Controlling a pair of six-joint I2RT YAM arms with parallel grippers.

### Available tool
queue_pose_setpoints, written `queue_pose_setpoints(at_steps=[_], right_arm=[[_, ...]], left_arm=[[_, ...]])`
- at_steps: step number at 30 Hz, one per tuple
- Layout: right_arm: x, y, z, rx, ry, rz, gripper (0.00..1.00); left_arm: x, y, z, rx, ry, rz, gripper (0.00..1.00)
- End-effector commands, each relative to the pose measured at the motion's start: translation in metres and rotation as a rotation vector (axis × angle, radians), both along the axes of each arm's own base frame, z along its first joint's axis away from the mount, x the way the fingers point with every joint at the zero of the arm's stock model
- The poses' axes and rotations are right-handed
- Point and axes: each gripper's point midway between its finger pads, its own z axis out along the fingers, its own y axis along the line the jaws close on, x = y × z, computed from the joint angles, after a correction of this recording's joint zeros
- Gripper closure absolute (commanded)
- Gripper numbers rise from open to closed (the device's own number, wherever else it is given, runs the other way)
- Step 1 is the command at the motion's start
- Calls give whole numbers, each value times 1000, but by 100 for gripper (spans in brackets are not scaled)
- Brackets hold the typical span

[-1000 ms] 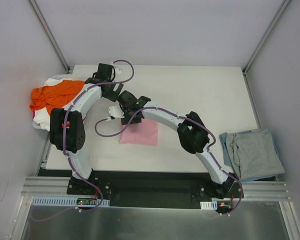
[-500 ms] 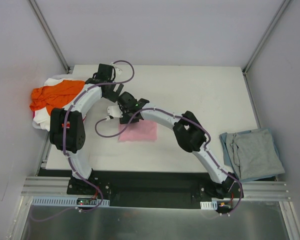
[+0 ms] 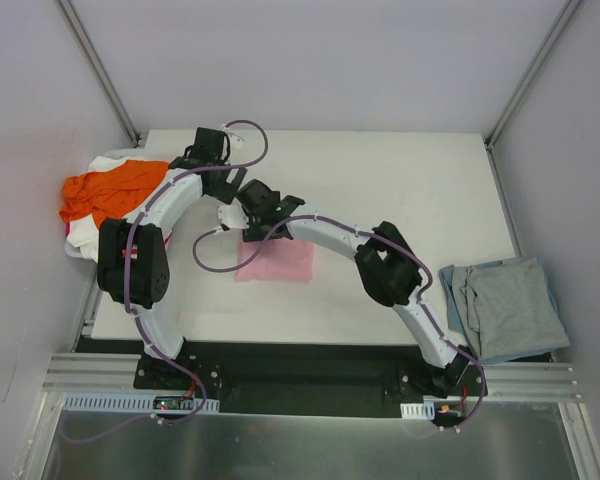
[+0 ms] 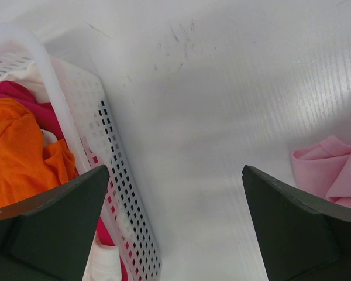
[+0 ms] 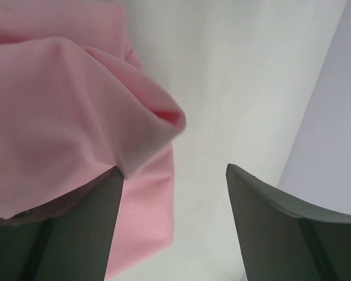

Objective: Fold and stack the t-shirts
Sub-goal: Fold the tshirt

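**JAWS: BOTH SETS APART, NOTHING HELD**

The jaws of the right gripper (image 5: 174, 170) stand wide and grip nothing. A raised fold of the light pink t-shirt (image 3: 277, 262) lies just beside one of its fingers. The jaws of the left gripper (image 4: 172, 172) stand fully wide over bare worktop (image 3: 400, 190), just beyond the pink t-shirt's far left corner. The white basket (image 4: 114, 170), left of the pink t-shirt, holds the orange t-shirt (image 3: 105, 190). The grey-blue t-shirt (image 3: 505, 305) lies well to the pink t-shirt's right, at the worktop edge.

I see the pink shirt (image 3: 277, 260) folded mid-frame, the orange shirt (image 3: 105, 190) crumpled with the white shirt (image 3: 106, 162) at left, the grey-blue shirt (image 3: 505, 308) folded at right.
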Motion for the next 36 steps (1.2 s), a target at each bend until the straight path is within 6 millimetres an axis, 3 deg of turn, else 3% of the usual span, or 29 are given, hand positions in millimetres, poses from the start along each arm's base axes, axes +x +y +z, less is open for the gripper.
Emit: queue_pose_setpoints(at_steps=[1,3,4,6,7,9,10,12,13,14,18,23,25,30,36], right_arm=[[-2,-12,86,106,-111,-73,25],[-7,-20,93,106,-123,-98,25],[-9,-24,107,122,-137,-105,25],[-14,-36,108,97,-150,-137,25],[-16,-44,121,107,-168,-150,25],[-15,-60,127,103,-190,-184,25],[-19,-71,117,76,-183,-197,25],[-17,-92,132,80,-223,-242,25],[-18,-102,125,57,-218,-258,25],[-18,-111,133,67,-231,-277,25],[-2,-155,128,33,-234,-380,25],[9,-186,110,-11,-209,-450,26],[13,-194,100,-37,-198,-467,26],[24,-208,84,-69,-178,-503,26],[46,-235,81,-77,-176,-567,26]], left_arm=[[0,-2,20,-42,-48,-1,1],[0,-7,24,-67,-56,-13,1],[-1,-9,24,-77,-57,-22,1],[-5,-19,28,-115,-53,-67,1],[-10,-23,30,-122,-50,-92,1],[-21,-31,28,-111,-27,-130,1],[-29,-34,27,-122,-16,-154,1],[-43,-40,25,-147,17,-194,1],[-54,-46,26,-179,28,-223,1],[-60,-50,25,-195,41,-242,1],[-100,-68,26,-285,103,-318,1],[-131,-98,40,-388,121,-418,1],[-140,-108,37,-413,151,-435,1],[-143,-121,13,-410,237,-452,1],[-120,-128,-15,-389,310,-439,1]])
